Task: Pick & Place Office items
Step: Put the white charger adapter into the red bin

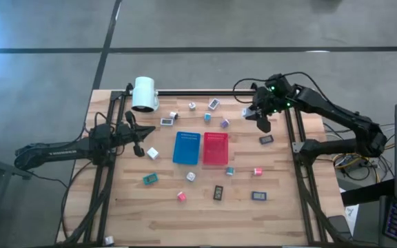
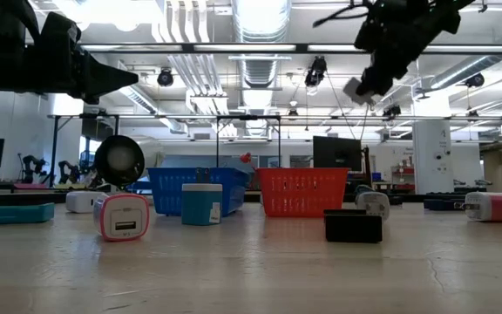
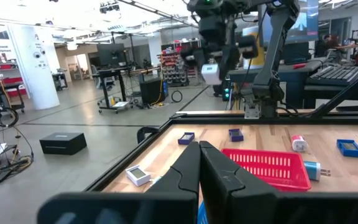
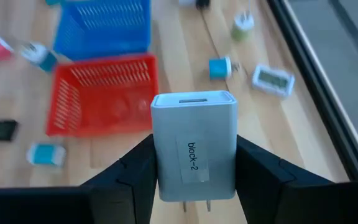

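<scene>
My right gripper (image 1: pixel 257 117) is shut on a white charger block (image 4: pixel 194 146) labelled "block-2", high above the table's far right part, beyond the red tray (image 1: pixel 216 148). The low view shows the right gripper (image 2: pixel 382 61) with the block (image 2: pixel 356 87) well above the table. My left gripper (image 1: pixel 138 145) is shut and empty, hovering left of the blue tray (image 1: pixel 186 147); its joined fingers (image 3: pixel 191 168) point across the table. Several small office items lie flat around the trays, among them a pink-rimmed cube (image 2: pixel 121 216), a teal cube (image 2: pixel 202 204) and a dark rectangle (image 2: pixel 353 226). My right gripper pinches the white block by its two narrow side faces (image 4: pixel 159 155), one finger (image 4: pixel 135 171) on each side. The labelled broad face shows toward the wrist camera and the prongs (image 4: pixel 194 204) point back toward the wrist. The block is lifted clear and hangs at the fingers' lower ends.
A big white cylinder (image 1: pixel 144 94) lies on its side at the table's far left corner. Dark frame rails (image 1: pixel 295 138) run along the left, right and far edges. Bare wood lies along the near edge (image 1: pixel 205 220). Desks and equipment fill the room beyond.
</scene>
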`<act>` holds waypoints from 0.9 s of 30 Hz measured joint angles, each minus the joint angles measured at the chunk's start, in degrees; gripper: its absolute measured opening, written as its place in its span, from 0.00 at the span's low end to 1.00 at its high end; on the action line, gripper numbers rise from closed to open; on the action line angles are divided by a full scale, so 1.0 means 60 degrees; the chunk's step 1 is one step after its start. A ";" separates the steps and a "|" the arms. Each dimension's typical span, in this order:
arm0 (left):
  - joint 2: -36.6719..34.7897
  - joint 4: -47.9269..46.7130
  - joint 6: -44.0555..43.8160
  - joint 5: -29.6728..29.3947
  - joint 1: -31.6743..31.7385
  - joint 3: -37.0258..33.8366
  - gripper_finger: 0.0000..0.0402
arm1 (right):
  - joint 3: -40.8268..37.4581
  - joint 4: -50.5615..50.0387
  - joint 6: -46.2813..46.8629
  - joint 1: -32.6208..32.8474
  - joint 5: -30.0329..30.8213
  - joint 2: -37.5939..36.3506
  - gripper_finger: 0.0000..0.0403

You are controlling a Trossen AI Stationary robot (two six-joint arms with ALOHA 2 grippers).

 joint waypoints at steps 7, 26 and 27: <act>-0.0004 0.0000 0.0000 -0.0032 0.0000 0.0002 0.02 | -0.0160 0.0756 0.0610 0.0000 -0.0417 -0.0789 0.41; 0.0000 -0.0171 -0.0044 -0.0170 0.0000 0.0000 0.02 | -0.1711 0.3453 0.3026 0.0549 -0.0413 -0.3203 0.40; -0.0004 -0.0171 -0.0058 -0.0214 0.0000 0.0000 0.02 | -0.1871 0.3704 0.3232 0.0571 -0.0413 -0.3373 0.40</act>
